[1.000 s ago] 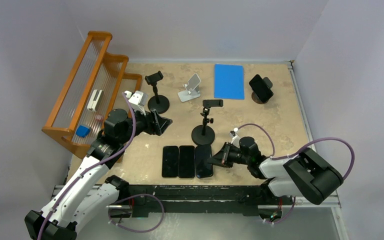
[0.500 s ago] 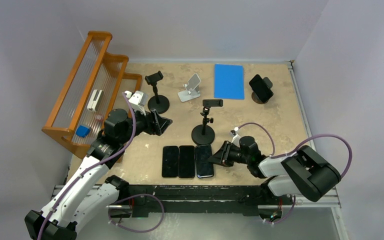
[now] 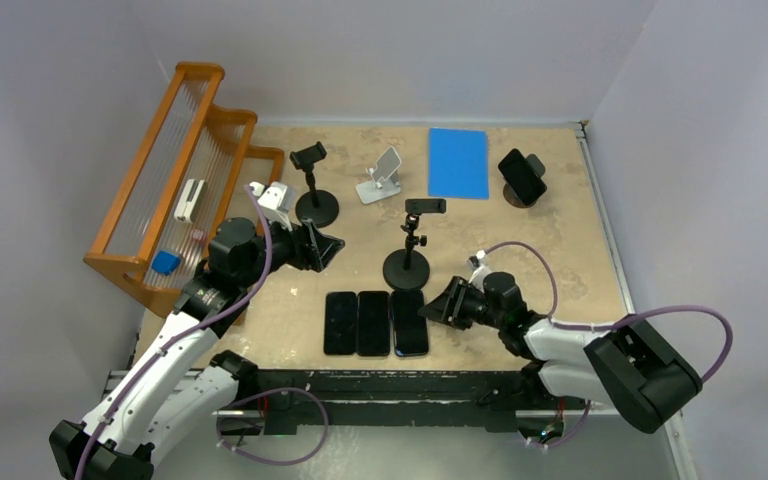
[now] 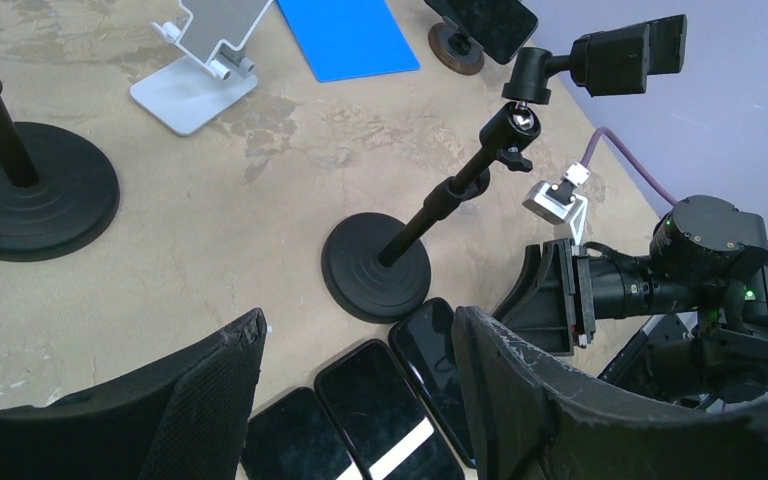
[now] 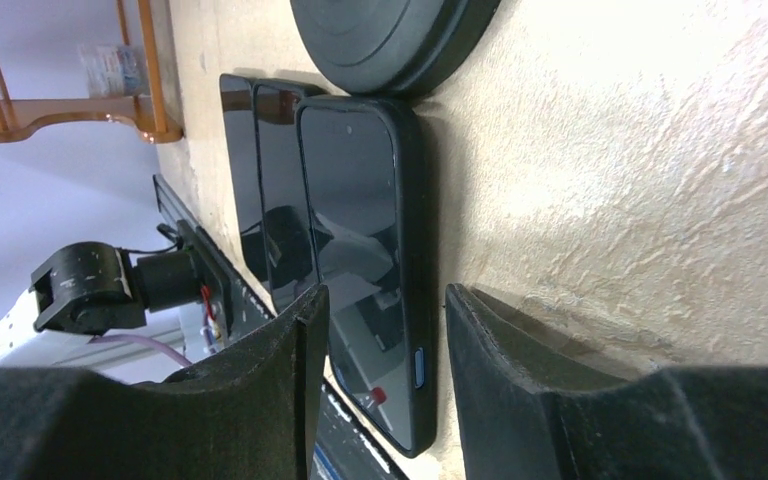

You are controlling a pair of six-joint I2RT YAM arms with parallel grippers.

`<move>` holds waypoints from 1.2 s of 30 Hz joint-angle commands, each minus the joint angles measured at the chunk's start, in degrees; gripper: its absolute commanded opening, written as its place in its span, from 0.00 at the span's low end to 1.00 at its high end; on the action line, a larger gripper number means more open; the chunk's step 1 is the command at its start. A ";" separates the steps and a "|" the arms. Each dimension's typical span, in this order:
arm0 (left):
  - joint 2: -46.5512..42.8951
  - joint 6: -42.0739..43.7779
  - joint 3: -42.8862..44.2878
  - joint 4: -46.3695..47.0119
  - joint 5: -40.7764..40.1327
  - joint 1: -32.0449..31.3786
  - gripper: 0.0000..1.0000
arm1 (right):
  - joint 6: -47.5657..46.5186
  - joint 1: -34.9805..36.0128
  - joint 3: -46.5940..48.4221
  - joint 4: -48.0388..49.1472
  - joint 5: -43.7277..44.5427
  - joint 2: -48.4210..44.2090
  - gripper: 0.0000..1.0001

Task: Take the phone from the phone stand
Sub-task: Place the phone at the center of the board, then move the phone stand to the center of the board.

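A black phone leans on a small round stand at the back right; it also shows in the left wrist view. Three black phones lie flat side by side near the front edge, the rightmost phone nearest my right gripper. That gripper is open and empty, low over the table just right of this phone, which shows between its fingers in the right wrist view. My left gripper is open and empty, held above the table left of centre.
Two black pole stands with empty clamps stand at the centre and back left. A white folding stand and a blue pad lie at the back. A wooden rack runs along the left side.
My right gripper has opened beside the rightmost flat phone, and its arm has swung outward. The left arm has not moved.
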 commanded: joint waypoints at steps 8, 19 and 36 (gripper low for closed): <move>-0.49 0.98 -0.04 1.51 1.25 0.14 0.66 | -3.76 -0.19 1.11 -6.88 4.00 -6.87 0.48; -1.25 1.29 -0.38 2.07 1.74 0.14 0.66 | -16.65 -0.10 12.18 -10.10 18.97 -30.37 0.72; -1.01 1.68 -0.30 1.95 1.41 0.14 0.66 | -37.38 12.46 11.45 21.88 36.19 -15.52 0.81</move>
